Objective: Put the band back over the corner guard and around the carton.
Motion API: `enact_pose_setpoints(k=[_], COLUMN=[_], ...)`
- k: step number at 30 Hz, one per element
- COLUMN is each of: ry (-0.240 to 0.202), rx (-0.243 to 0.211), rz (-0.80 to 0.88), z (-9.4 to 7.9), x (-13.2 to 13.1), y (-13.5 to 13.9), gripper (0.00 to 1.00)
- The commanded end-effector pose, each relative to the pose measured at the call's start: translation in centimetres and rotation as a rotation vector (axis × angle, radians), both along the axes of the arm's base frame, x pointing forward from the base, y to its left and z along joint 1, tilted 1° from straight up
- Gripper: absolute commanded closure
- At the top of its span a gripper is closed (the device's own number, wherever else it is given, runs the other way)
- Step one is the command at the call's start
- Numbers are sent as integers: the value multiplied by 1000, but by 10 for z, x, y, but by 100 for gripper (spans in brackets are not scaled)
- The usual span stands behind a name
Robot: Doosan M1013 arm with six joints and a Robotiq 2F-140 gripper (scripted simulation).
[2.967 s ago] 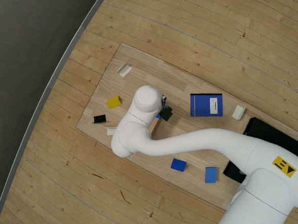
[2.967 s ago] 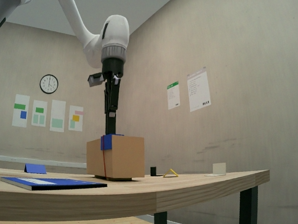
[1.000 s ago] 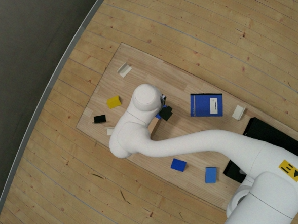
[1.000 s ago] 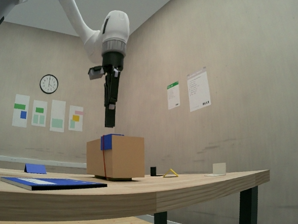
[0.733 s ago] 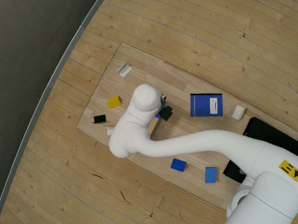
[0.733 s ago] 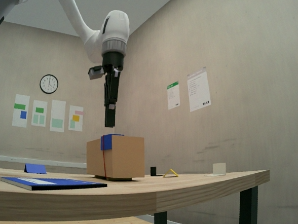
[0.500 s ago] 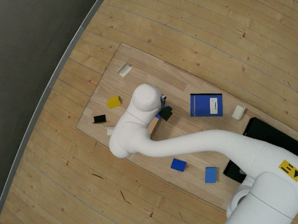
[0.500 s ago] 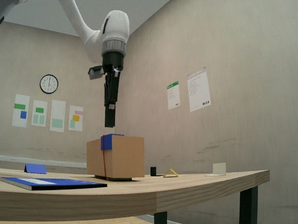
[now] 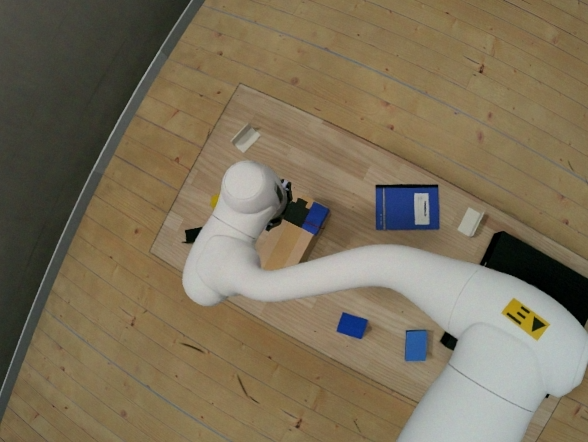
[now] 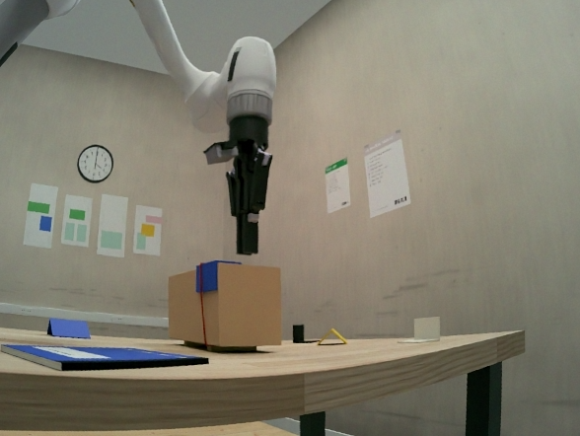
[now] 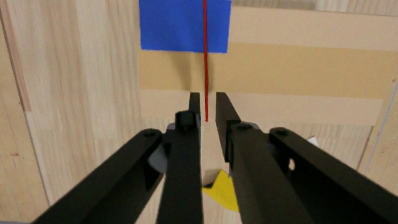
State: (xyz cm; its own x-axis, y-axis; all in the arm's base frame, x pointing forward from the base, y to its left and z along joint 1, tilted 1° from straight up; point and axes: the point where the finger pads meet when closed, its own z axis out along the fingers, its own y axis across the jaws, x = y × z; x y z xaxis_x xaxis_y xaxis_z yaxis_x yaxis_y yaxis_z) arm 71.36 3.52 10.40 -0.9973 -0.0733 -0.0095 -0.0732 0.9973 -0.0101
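The brown carton (image 10: 224,306) stands level on the wooden table and also shows in the overhead view (image 9: 287,245). A blue corner guard (image 10: 209,276) (image 9: 316,216) sits on its top corner. The thin red band (image 10: 201,306) runs down over the guard and the carton side. In the wrist view the band (image 11: 205,65) crosses the guard (image 11: 185,25) in a straight line along the carton top (image 11: 260,75). My gripper (image 10: 247,249) hangs upright a little above the carton top. Its fingers are shut with a narrow gap and hold nothing. The band lies below that gap.
A blue book (image 9: 407,207) lies to the right of the carton. Two white brackets (image 9: 245,137) (image 9: 470,221), two blue guards (image 9: 352,325) (image 9: 416,345), a yellow piece (image 10: 332,337) and a small black piece (image 10: 298,332) lie about the board.
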Motion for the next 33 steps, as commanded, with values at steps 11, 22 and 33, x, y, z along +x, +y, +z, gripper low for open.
enact_pose_setpoints(k=[11, 22, 33], ry=[3, 4, 2], rx=[3, 3, 3], rz=[33, 32, 32], z=[1, 1, -2], x=[13, 12, 13], y=[2, 2, 2], gripper=[82, 82, 82])
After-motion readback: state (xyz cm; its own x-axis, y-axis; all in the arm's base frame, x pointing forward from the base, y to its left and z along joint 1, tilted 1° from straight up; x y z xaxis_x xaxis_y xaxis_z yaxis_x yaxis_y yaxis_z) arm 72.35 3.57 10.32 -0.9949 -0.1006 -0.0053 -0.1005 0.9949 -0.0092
